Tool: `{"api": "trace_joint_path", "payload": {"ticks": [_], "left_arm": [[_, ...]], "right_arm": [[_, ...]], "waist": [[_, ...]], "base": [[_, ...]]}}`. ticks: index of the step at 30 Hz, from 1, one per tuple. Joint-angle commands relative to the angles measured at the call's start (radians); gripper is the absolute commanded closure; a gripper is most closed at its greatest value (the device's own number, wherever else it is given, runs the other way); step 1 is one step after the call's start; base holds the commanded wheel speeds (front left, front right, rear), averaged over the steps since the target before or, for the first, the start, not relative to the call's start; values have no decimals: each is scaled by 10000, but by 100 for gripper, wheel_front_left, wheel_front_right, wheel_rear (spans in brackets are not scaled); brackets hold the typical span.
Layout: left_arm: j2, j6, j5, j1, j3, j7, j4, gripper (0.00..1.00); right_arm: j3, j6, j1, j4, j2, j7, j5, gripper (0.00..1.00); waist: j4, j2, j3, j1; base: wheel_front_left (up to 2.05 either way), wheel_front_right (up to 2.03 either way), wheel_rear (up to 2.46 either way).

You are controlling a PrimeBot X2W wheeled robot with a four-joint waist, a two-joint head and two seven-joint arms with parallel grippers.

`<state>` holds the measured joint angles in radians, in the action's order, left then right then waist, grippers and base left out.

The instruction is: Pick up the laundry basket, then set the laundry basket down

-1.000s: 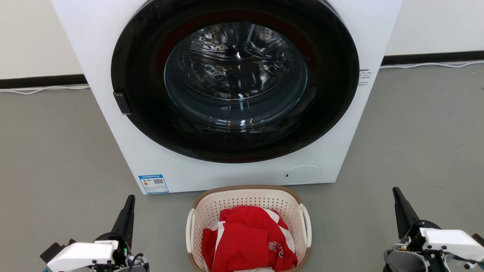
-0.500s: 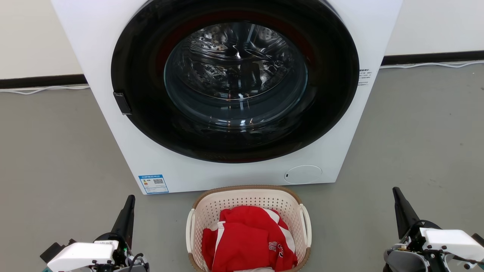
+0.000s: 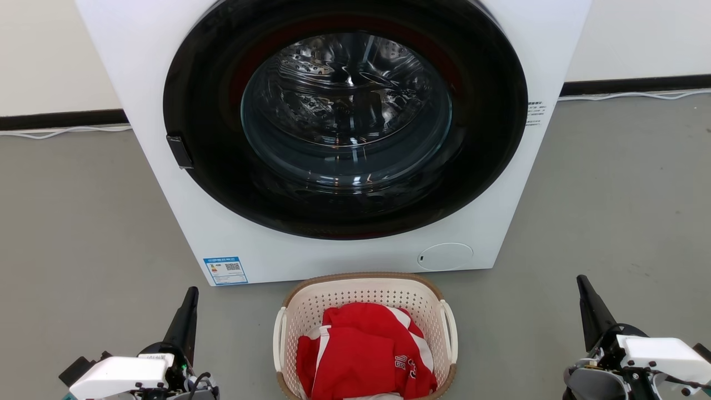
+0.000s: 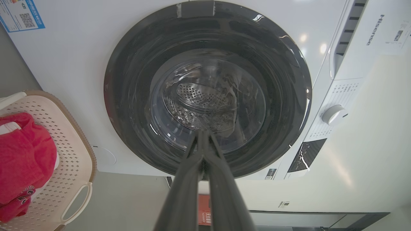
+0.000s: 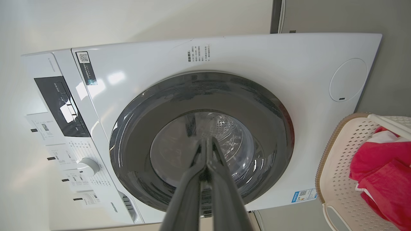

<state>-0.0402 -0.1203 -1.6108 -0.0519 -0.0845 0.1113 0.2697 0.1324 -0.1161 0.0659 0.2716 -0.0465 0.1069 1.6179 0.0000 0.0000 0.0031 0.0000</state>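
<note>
Bright even light, sharp focus, lamp glare on washing machine (image 4: 303,38), wide-angle warping.

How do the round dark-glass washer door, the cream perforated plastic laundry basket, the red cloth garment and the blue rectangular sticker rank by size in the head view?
1. washer door
2. laundry basket
3. red garment
4. blue sticker
Basket and garment are cropped at the bottom edge.

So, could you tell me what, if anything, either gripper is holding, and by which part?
Nothing is held: left gripper and right gripper are shut, empty, apart from the cream-white perforated plastic laundry basket.
</note>
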Motion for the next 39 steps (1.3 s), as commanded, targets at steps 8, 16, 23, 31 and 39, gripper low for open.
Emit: {"api": "trace_joint_path", "payload": {"ticks": [8,16,23,31,39], "left_arm": [[-100,-104,21,-560,-292,18,-248,100],[-100,-104,20,-560,-292,18,-248,100],[-100,-104,20,-560,-292,18,-248,100],[-100,-104,20,-560,-292,18,-248,100],[-100,-104,20,-560,-291,18,-248,100]], "right_arm": [[-188,-146,420,-269,-37,62,-91,100],[-188,-146,420,-269,-37,62,-91,100],[-188,-146,420,-269,-37,62,-91,100],[-188,-146,420,-269,-37,62,-91,100],[-188,-146,420,-269,-37,62,-91,100]], "waist": [[0,0,0,0],[0,0,0,0],[0,0,0,0],[0,0,0,0],[0,0,0,0]], "base": [[0,0,0],[0,0,0],[0,0,0],[0,0,0],[0,0,0]]}}
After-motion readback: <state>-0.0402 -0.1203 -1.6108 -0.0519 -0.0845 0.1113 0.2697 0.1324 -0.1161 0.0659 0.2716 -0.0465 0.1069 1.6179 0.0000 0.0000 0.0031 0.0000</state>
